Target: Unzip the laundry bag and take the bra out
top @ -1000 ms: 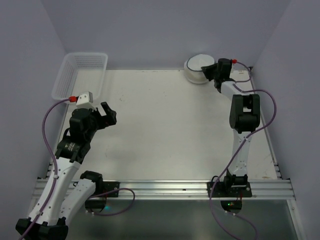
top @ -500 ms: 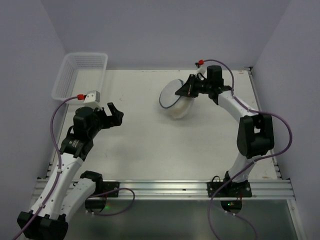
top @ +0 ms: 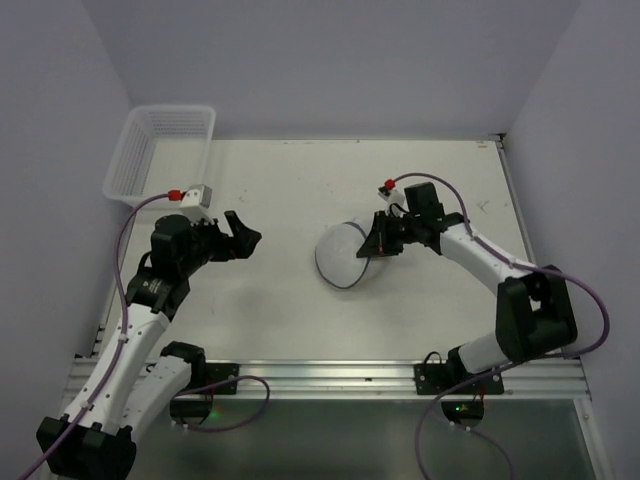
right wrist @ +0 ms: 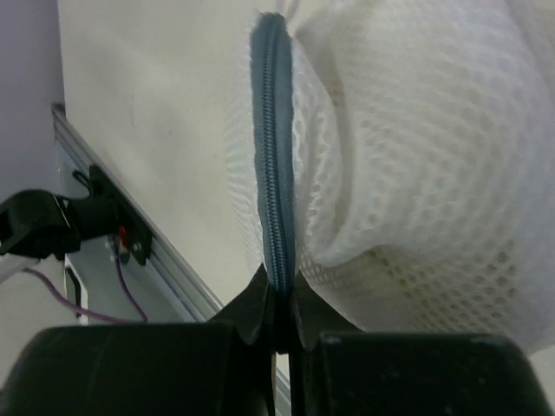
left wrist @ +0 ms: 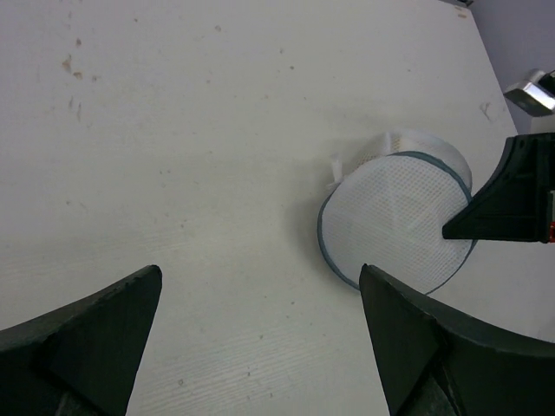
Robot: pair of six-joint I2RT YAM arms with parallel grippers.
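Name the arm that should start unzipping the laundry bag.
Left. The right end effector is shut on the laundry bag at its zipper rim, propping it on edge. The left end effector is open, empty and facing the bag.

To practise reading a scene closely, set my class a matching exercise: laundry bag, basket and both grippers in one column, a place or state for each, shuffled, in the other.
1 laundry bag
2 basket
3 left gripper
4 right gripper

A open, holding nothing
B far left corner of the table
C shut on the zipper rim
D tipped on edge, mid-table

Pairs: 1-D, 2-B, 3-A, 4-C
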